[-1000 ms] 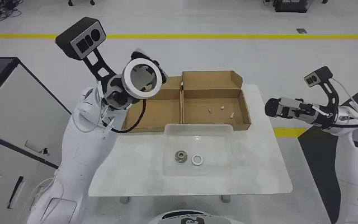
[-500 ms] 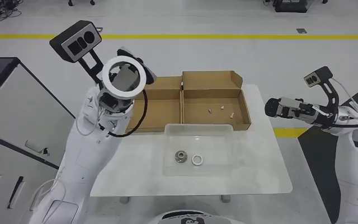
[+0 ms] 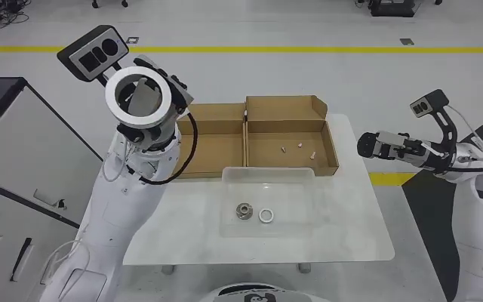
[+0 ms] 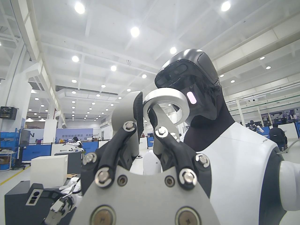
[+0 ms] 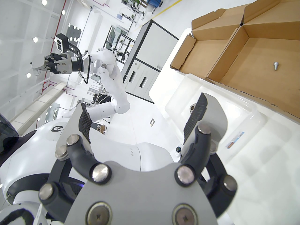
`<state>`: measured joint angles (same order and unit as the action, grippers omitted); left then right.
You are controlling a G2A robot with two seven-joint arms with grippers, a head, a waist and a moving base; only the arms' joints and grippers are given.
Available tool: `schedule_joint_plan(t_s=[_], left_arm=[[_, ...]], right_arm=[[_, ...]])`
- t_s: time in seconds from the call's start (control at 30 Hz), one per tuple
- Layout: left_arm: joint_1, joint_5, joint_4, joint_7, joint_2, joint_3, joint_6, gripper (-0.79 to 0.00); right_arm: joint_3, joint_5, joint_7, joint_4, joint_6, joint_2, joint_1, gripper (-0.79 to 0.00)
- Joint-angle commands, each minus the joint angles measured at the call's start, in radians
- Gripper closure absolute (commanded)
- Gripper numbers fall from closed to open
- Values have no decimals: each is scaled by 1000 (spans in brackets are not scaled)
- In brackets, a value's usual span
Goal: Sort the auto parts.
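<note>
My left gripper (image 4: 146, 108) is raised high off the table's left side, shut on the rim of a large silver ring (image 4: 164, 93). From above, that ring (image 3: 136, 122) hangs over the floor left of the cardboard boxes. A clear plastic tray (image 3: 268, 175) at the table's middle holds a metal hub (image 3: 243, 211) and a small white ring (image 3: 266, 216). The right cardboard box (image 3: 326, 143) has three small bolts (image 3: 300, 143) on its floor. My right gripper (image 3: 364, 144) (image 5: 143, 108) hovers open beyond the table's right edge, holding nothing.
The left cardboard box (image 3: 215, 143) adjoins the right one at the back of the white table (image 3: 339, 219). A grey cabinet (image 3: 30, 143) stands on the floor to the left. Bare table surface lies to the right of the tray and in front of it.
The left arm has swung the silver ring leftward and higher, away from the left box. The right arm has stayed put.
</note>
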<state>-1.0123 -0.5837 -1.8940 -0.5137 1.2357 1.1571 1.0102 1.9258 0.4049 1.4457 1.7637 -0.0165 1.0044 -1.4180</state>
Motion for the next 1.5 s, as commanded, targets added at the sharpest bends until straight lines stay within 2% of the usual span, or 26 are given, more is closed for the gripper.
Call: schedule_joint_plan(t_s=[0.0, 0.03, 0.3, 0.6, 1.2, 1.47], left_arm=[[0, 0, 0, 0, 0, 0, 0, 0], [0, 0, 0, 0, 0, 0, 0, 0], [-46, 204, 0, -72, -12, 46, -180, 0], [-72, 498, 7, -238, -38, 98, -417, 0], [-66, 836, 35, -400, -70, 104, -560, 0], [8, 1012, 93, -630, -87, 52, -590, 0]], right_arm=[[0, 0, 0, 0, 0, 0, 0, -785], [0, 0, 0, 0, 0, 0, 0, -785], [0, 0, 0, 0, 0, 0, 0, -785], [0, 0, 0, 0, 0, 0, 0, -785], [0, 0, 0, 0, 0, 0, 0, -785], [0, 0, 0, 0, 0, 0, 0, -785]])
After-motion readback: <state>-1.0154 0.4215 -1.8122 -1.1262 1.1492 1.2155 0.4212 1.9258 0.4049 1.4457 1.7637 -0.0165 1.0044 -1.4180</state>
